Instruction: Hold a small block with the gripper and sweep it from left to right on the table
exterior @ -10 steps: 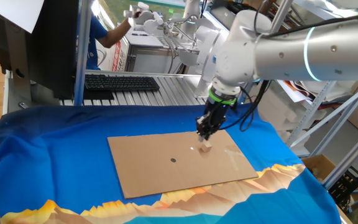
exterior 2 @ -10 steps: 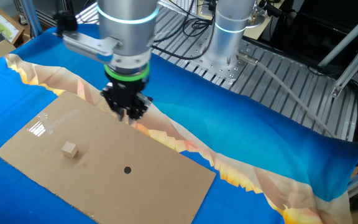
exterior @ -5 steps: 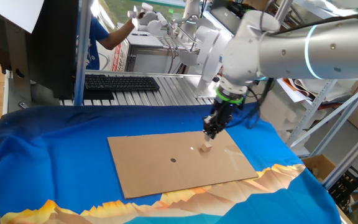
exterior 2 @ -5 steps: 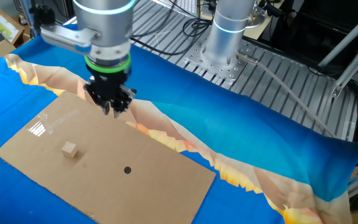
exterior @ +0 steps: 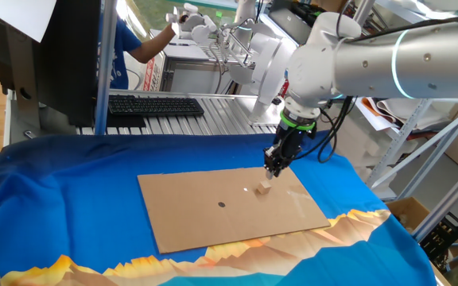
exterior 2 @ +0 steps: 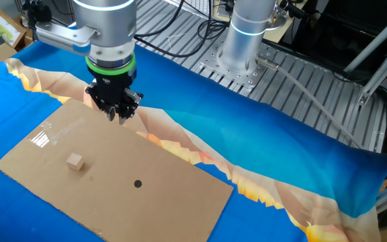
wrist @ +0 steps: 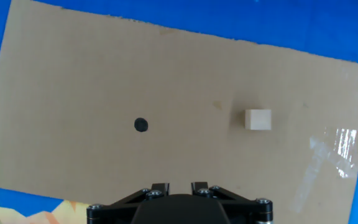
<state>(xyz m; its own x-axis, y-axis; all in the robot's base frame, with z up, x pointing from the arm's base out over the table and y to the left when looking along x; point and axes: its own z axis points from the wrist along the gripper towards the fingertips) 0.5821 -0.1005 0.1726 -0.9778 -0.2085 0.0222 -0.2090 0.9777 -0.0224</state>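
The small block (exterior: 264,189) is a tiny tan cube lying alone on the brown cardboard (exterior: 213,222) of the blue-clothed table (exterior: 70,191). My gripper (exterior: 273,169), black with a green collar, hangs empty above the cardboard's far edge. The jaws stand a little apart. In the other fixed view the gripper (exterior 2: 116,115) is above the cardboard's edge, and the block (exterior 2: 76,161) lies apart from it, towards the camera and to the left. In the hand view the block (wrist: 258,119) lies up and to the right of the fingertips (wrist: 160,186).
A small dark round dot (exterior: 222,204) marks the cardboard's middle; it also shows in the hand view (wrist: 141,125). A grey slatted bench with a black keyboard (exterior: 156,104) stands behind the table. The arm's silver base (exterior 2: 247,37) rises beyond the cloth.
My gripper has shifted sideways along the cardboard's far edge, to the left in the other fixed view. The block has not moved.
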